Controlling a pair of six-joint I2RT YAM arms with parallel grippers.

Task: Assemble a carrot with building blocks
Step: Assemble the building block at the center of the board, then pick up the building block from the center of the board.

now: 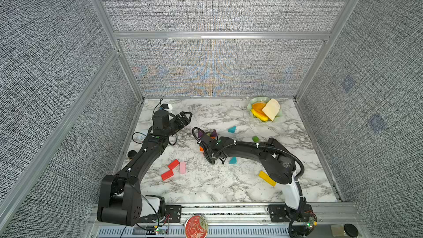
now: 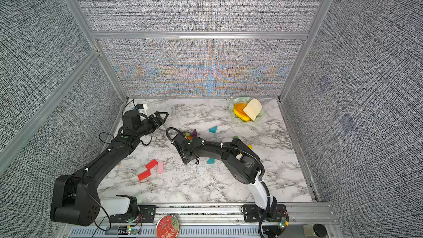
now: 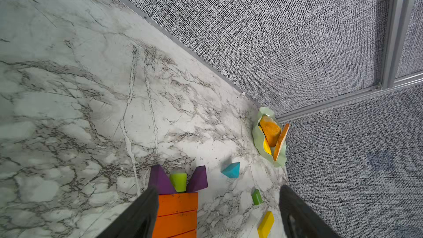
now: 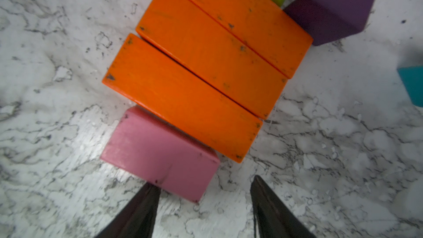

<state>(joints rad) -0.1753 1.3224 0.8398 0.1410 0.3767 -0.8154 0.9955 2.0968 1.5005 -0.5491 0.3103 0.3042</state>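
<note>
Carrot pieces are laid flat near the middle of the table: three orange bars side by side as the body, a green stub between two purple triangles as leaves. A pink block is set against the last bar, seemingly as the tip. The right gripper is held close to it, jaws apart and empty; the left gripper is held well aside, likewise parted, holding nothing.

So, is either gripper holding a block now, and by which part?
Nothing is held. The right gripper stands open close to the pink block; the left gripper is open and empty.
</note>
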